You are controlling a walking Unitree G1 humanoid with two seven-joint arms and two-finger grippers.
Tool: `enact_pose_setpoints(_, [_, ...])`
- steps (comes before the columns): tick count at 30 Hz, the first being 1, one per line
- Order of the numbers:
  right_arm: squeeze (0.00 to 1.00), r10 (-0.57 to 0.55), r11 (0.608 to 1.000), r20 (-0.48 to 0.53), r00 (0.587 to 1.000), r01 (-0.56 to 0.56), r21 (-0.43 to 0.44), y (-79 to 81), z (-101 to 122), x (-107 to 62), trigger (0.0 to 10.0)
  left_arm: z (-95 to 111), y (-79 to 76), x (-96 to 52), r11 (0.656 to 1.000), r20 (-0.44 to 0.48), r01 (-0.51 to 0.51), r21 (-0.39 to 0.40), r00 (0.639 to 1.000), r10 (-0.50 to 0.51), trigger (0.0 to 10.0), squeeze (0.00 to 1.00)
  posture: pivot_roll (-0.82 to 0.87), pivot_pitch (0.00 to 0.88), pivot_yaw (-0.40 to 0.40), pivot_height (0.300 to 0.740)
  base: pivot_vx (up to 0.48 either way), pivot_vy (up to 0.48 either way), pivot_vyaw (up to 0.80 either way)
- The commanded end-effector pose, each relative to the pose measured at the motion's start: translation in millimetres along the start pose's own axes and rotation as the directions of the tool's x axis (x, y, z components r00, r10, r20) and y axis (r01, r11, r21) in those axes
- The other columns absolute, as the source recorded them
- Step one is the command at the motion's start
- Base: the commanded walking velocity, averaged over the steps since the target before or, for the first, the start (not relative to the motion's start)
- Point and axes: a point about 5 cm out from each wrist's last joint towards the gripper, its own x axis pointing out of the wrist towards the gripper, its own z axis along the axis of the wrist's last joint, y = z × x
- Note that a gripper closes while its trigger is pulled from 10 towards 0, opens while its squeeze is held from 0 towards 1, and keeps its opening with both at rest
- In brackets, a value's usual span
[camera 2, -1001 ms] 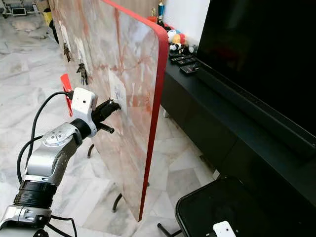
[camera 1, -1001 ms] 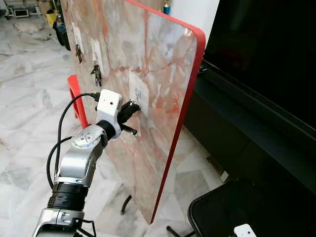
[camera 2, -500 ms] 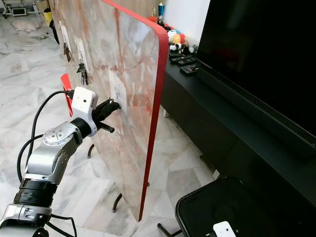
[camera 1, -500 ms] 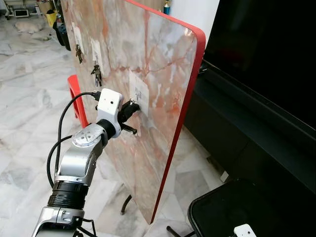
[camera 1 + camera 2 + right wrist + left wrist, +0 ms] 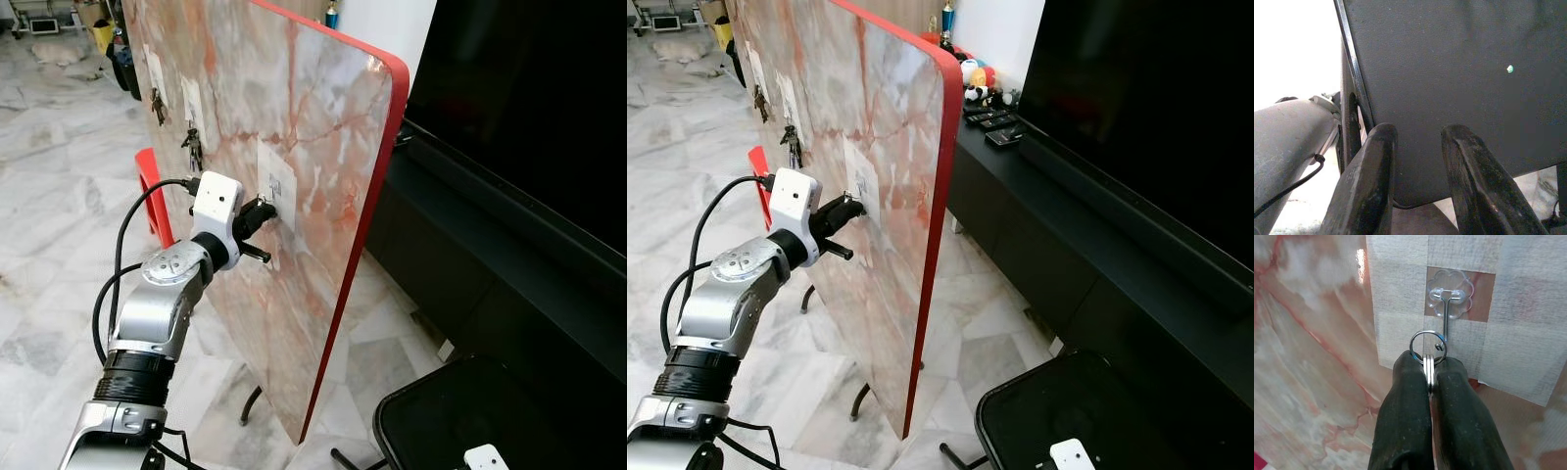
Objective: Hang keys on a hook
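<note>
A marble-patterned board with a red rim stands upright. A clear flower-shaped hook is stuck on a white tape patch on it. My left gripper is pressed up to that patch, shut on a metal key ring. The ring's loop overlaps the lower end of the hook's wire; whether it hangs on it I cannot tell. The keys themselves are hidden behind the fingers. My right gripper hangs open beside a black seat.
Two other key bunches hang on hooks farther along the board. A red chair stands behind my left arm. A large black TV on a low dark cabinet lies to the right, and a black stool below.
My left gripper has stayed nearly in place at the white patch, still shut on the key ring. Everything else stays as it was.
</note>
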Motion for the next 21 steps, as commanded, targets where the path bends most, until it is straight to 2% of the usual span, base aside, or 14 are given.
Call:
enact_pose_setpoints(1, [0.0, -0.01, 1.0, -0.001, 1.0, 0.01, -0.004, -2.3, 1, -0.3, 10.0, 6, -11.7, 8.5, 0.997, 0.006, 0.07, 0.008, 0.997, -0.071, 10.0, 0.0, 0.1, 0.0, -0.095, 0.737, 0.0, 0.0, 0.0])
enact_pose_setpoints(11, [0.0, -0.014, 1.0, -0.002, 1.0, 0.014, -0.004, -2.5, 1, -0.4, 10.0, 11, -11.8, 16.1, 0.994, 0.013, 0.108, -0.017, 0.994, -0.108, 10.0, 0.0, 0.09, 0.0, -0.093, 0.737, 0.0, 0.0, 0.0])
enact_pose_setpoints(21, [0.0, -0.016, 1.0, -0.001, 1.0, 0.016, -0.004, -2.3, 1, -0.3, 10.0, 12, -11.1, 19.2, 0.988, 0.0, 0.156, 0.017, 0.988, -0.156, 10.0, 0.0, 0.09, 0.0, -0.087, 0.737, 0.0, 0.0, 0.0])
